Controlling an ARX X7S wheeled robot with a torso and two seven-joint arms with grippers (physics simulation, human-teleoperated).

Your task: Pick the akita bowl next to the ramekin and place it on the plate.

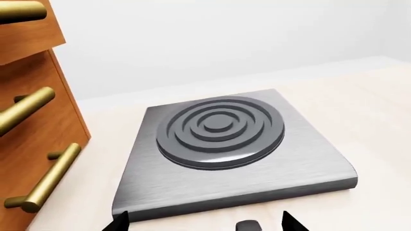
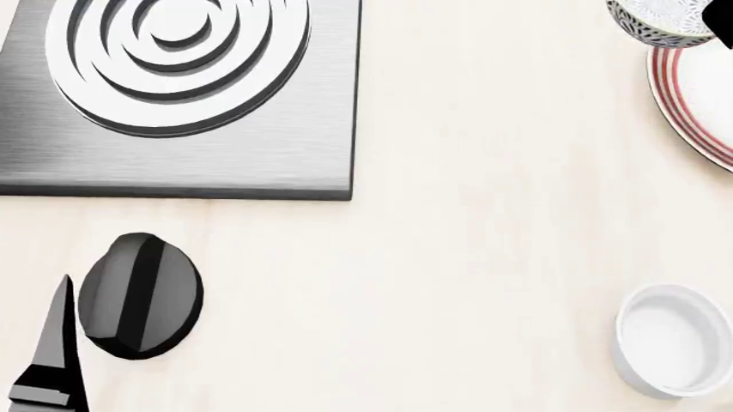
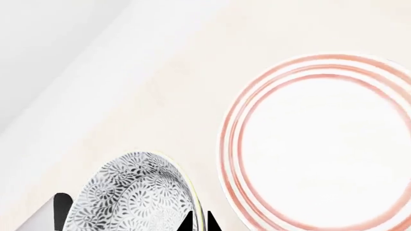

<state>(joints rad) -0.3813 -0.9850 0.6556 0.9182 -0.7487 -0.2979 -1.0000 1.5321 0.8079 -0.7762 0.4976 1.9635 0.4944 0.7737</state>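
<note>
The akita bowl (image 3: 128,197), grey-and-white flowered, is in the right wrist view with its rim pinched between the two fingertips of my right gripper (image 3: 201,222), which is shut on it. Beside it lies the plate (image 3: 321,144), white with thin red rings and nothing on it. In the head view the akita bowl (image 2: 664,17) shows at the top right, overlapping the far rim of the plate (image 2: 693,94). The white ramekin (image 2: 675,343) stands alone near the bottom right. My left gripper (image 1: 205,224) is open, low over the counter.
A brushed-metal burner plate (image 2: 172,51) with raised rings fills the head view's top left, with a black knob (image 2: 140,294) in front of it. A wooden drawer unit (image 1: 32,120) with brass handles stands beside the burner plate (image 1: 218,130). A white wall runs behind.
</note>
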